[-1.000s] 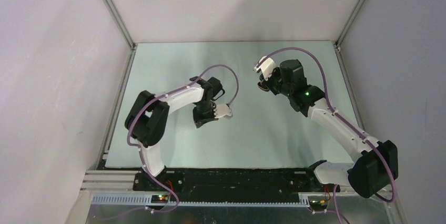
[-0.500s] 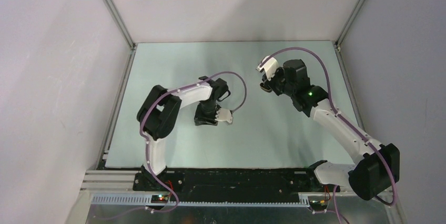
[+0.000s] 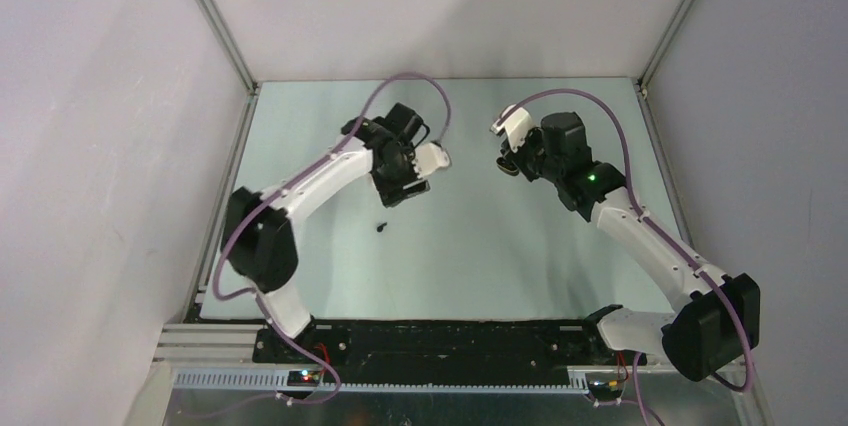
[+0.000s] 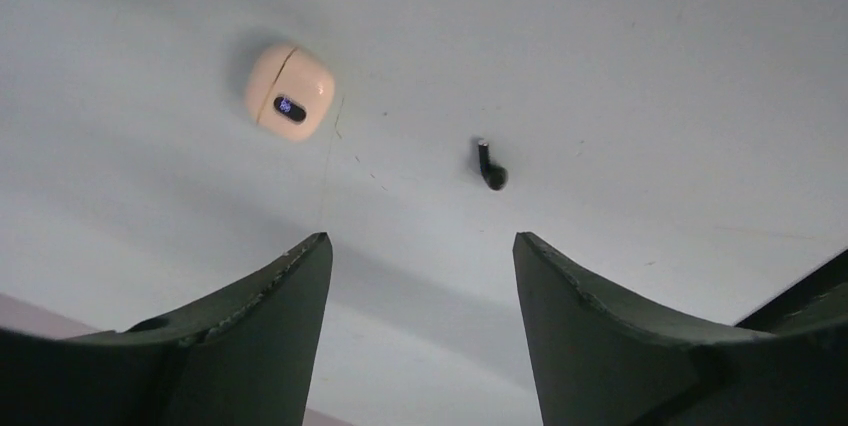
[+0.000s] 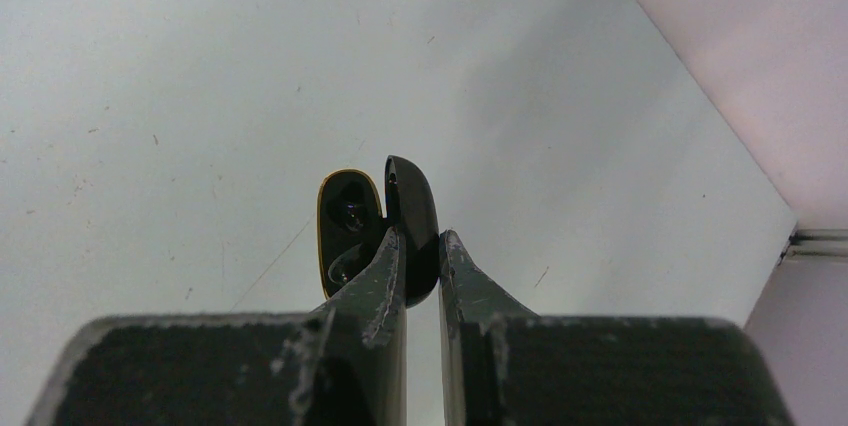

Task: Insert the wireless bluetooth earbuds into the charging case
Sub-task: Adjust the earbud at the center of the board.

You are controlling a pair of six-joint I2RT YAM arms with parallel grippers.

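1. One black earbud [image 3: 382, 227] lies loose on the table [image 3: 500, 246], left of centre, just nearer than the left gripper [image 4: 420, 246]; jaws spread, empty.
2. Right gripper [image 5: 420, 238] pinches an open black charging case [image 5: 352, 214], right of centre.
3. Cream case [image 4: 290, 104] on the table, apart from the earbud.

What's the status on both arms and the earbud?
Left gripper open, empty. Right gripper shut on open black case. Black earbud loose on table, nothing blocking it.

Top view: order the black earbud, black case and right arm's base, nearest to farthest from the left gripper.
1. black earbud: on the table, close by.
2. black case: rightward, in the right gripper.
3. right arm's base: near-right corner.
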